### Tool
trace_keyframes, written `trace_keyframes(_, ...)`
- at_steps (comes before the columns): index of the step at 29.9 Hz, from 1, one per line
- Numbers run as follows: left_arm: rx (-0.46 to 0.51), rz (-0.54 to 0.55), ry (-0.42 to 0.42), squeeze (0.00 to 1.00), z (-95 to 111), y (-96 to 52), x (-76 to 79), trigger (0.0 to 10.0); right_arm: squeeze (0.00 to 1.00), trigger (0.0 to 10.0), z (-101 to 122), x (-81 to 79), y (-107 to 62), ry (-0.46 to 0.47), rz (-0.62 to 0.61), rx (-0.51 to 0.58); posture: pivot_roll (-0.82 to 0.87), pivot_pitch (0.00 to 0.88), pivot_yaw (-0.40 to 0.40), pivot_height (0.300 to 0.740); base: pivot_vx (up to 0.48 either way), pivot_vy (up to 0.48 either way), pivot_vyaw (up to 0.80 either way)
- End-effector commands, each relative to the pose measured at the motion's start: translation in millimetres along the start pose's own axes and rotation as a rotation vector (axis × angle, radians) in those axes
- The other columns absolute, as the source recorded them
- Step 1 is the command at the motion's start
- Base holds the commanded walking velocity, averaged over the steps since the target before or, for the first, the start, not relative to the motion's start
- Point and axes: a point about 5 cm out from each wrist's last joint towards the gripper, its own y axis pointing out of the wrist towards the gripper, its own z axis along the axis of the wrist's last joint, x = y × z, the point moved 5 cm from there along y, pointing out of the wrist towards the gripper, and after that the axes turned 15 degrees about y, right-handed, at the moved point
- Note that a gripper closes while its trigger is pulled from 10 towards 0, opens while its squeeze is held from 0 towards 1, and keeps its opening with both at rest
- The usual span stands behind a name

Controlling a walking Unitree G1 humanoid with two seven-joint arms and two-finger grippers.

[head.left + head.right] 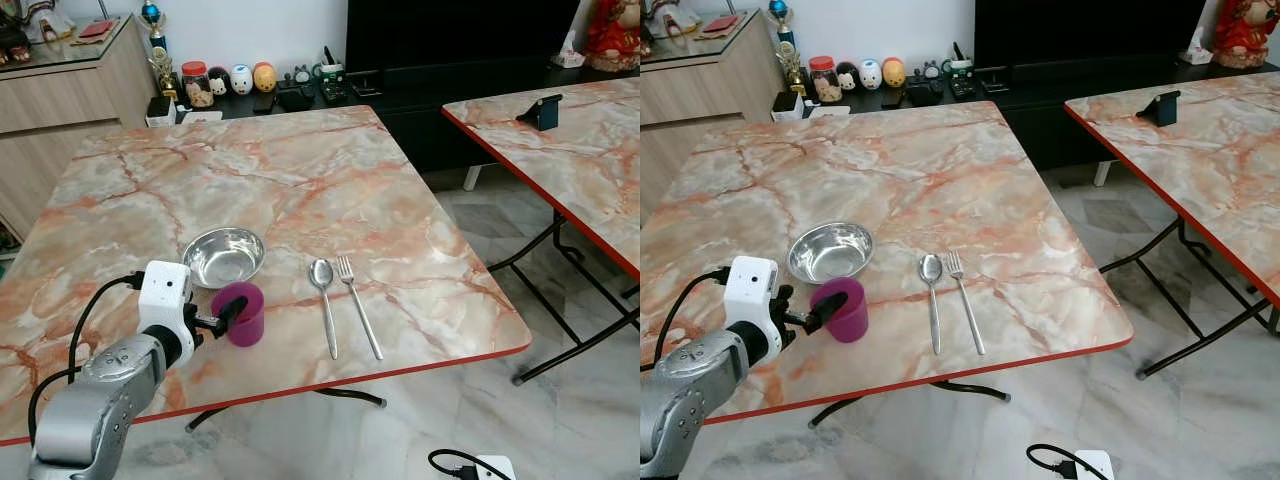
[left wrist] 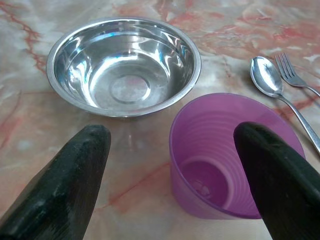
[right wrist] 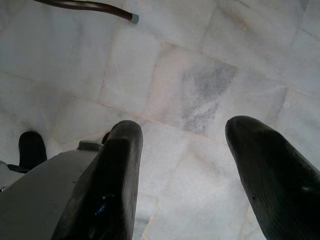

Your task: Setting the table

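A purple plastic cup [image 1: 241, 314] stands upright near the front edge of the marble table [image 1: 300, 170]. Just behind it sits a steel bowl [image 1: 223, 256]. To its right lie a spoon [image 1: 325, 300] and a fork [image 1: 357, 300], side by side. My left gripper [image 2: 170, 165] is open at the cup's left side. One black finger [image 2: 272, 180] reaches over the cup's rim, and the other stays outside above the bare tabletop. The cup is empty. My right gripper [image 3: 182, 165] hangs open over the tiled floor.
A second marble table [image 1: 580, 140] stands to the right with a dark blue stand [image 1: 541, 110] on it. A tiled aisle runs between the tables. Jars and figurines [image 1: 230, 82] line a low black console behind. A white camera housing sits on my right arm.
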Motion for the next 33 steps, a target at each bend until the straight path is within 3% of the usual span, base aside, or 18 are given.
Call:
trace_keyframes(1, 0.009, 0.005, 0.009, 0.0, 3.2, 2.0, -0.2, 10.0, 0.0, 10.0, 1.2, -0.3, 0.2, -0.005, 0.004, 0.0, 0.02, 0.0, 0.016, 0.74, 0.0, 0.0, 0.0)
trace_keyframes(9, 0.015, 0.015, 0.005, 0.0, 3.9, 3.8, -0.2, 9.6, 0.0, 10.0, 1.0, -0.4, 0.2, -0.006, 0.005, -0.001, 0.02, 0.0, 0.017, 0.74, 0.0, 0.0, 0.0)
trace_keyframes(17, -0.011, 0.008, 0.019, 0.0, -1.4, 4.4, 1.0, 9.8, 0.0, 10.0, 0.8, -0.9, 0.3, -0.006, 0.008, -0.003, 0.02, 0.0, 0.017, 0.74, 0.0, 0.0, 0.0)
trace_keyframes(18, -0.013, 0.007, 0.019, 0.0, -1.9, 4.4, 1.2, 7.7, 0.0, 10.0, 0.7, -0.9, 0.3, -0.006, 0.009, -0.004, 0.02, 0.0, 0.017, 0.74, 0.0, 0.0, 0.0)
trace_keyframes(19, -0.013, 0.006, 0.019, 0.0, -2.1, 4.4, 1.3, 7.7, 0.0, 10.0, 0.7, -0.9, 0.3, -0.006, 0.009, -0.004, 0.02, 0.0, 0.017, 0.74, 0.0, 0.0, 0.0)
trace_keyframes(20, -0.014, 0.006, 0.019, 0.0, -2.2, 4.4, 1.3, 4.0, 0.0, 10.0, 0.7, -0.9, 0.3, -0.006, 0.009, -0.004, 0.02, 0.0, 0.018, 0.74, 0.0, 0.0, 0.0)
trace_keyframes(21, -0.014, 0.006, 0.019, 0.0, -2.2, 4.4, 1.3, 4.0, 0.0, 10.0, 0.7, -0.9, 0.3, -0.006, 0.009, -0.004, 0.02, 0.0, 0.018, 0.74, 0.0, 0.0, 0.0)
trace_keyframes(22, -0.014, 0.006, 0.02, 0.0, -2.3, 4.5, 1.5, 2.4, 0.0, 10.0, 0.6, -1.0, 0.3, -0.006, 0.009, -0.004, 0.02, 0.0, 0.018, 0.74, 0.0, 0.0, 0.0)
trace_keyframes(23, -0.014, 0.005, 0.02, 0.0, -2.3, 4.6, 1.5, 1.8, 0.0, 10.0, 0.6, -1.0, 0.3, -0.006, 0.009, -0.004, 0.02, 0.0, 0.018, 0.74, 0.0, 0.0, 0.0)
trace_keyframes(28, -0.011, 0.004, 0.02, 0.0, -1.8, 5.0, 1.9, 1.7, 0.0, 10.0, 0.5, -1.0, 0.2, -0.005, 0.009, -0.004, 0.02, 0.0, 0.019, 0.74, 0.0, 0.0, 0.0)
trace_keyframes(31, -0.009, 0.003, 0.021, 0.0, -1.4, 5.4, 2.3, 0.7, 0.0, 10.0, 0.5, -0.8, 0.2, -0.005, 0.009, -0.004, 0.02, 0.0, 0.019, 0.74, 0.0, 0.0, 0.0)
trace_keyframes(32, -0.009, 0.002, 0.023, 0.0, -1.3, 5.4, 2.3, 0.0, 0.0, 10.0, 0.4, -0.9, 0.2, -0.005, 0.01, -0.004, 0.02, 0.0, 0.02, 0.74, 0.0, 0.0, 0.0)
trace_keyframes(33, -0.009, 0.002, 0.023, 0.0, -1.3, 5.4, 2.3, 0.0, 0.0, 10.0, 0.4, -0.9, 0.2, -0.005, 0.01, -0.004, 0.02, 0.0, 0.02, 0.74, 0.0, 0.0, 0.0)
